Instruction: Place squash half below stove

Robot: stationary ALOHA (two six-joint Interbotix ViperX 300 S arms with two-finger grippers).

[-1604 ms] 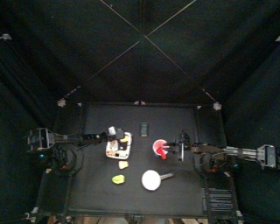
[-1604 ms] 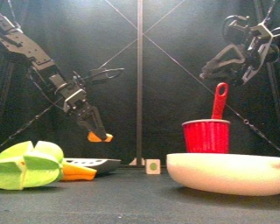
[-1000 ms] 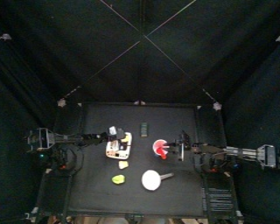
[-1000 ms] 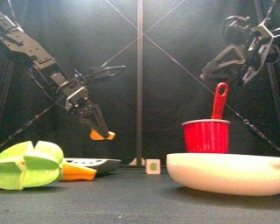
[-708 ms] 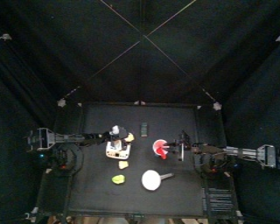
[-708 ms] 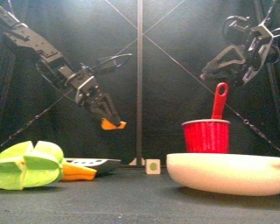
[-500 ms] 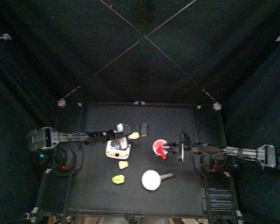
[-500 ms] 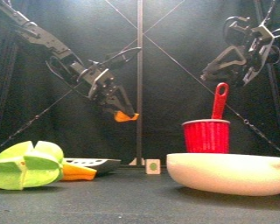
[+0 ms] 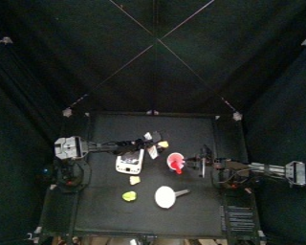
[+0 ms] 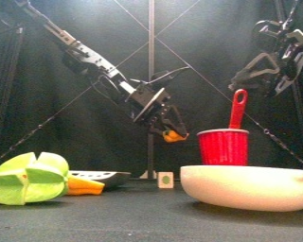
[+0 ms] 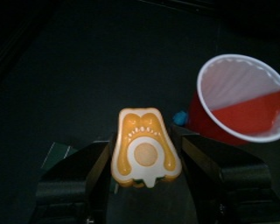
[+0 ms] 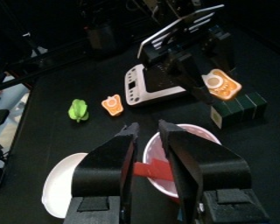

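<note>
The squash half point(image 11: 143, 147), orange with a pale cut face, hangs above the table with my left gripper point(image 11: 143, 166) shut on it. In the top view the squash half point(image 9: 163, 144) is beyond the stove point(image 9: 130, 165), a white block with dark marks, and close to the red bowl point(image 9: 179, 161). In the front view my left gripper point(image 10: 169, 126) holds the squash half point(image 10: 176, 136) just left of the red bowl point(image 10: 223, 146). My right gripper point(image 12: 154, 133) is open above the red bowl point(image 12: 166, 162), raised high point(image 10: 273, 66).
A white bowl point(image 9: 164, 196) and a green vegetable point(image 9: 130, 195) lie near the table's front edge. A red utensil point(image 10: 237, 109) stands in the red bowl. A small orange piece point(image 12: 111, 103) lies by the stove point(image 12: 140, 83). A dark block point(image 12: 248, 105) is behind the squash half.
My left arm has carried the squash half to the right, from above the stove's right side to beside the red bowl. The right arm has barely moved.
</note>
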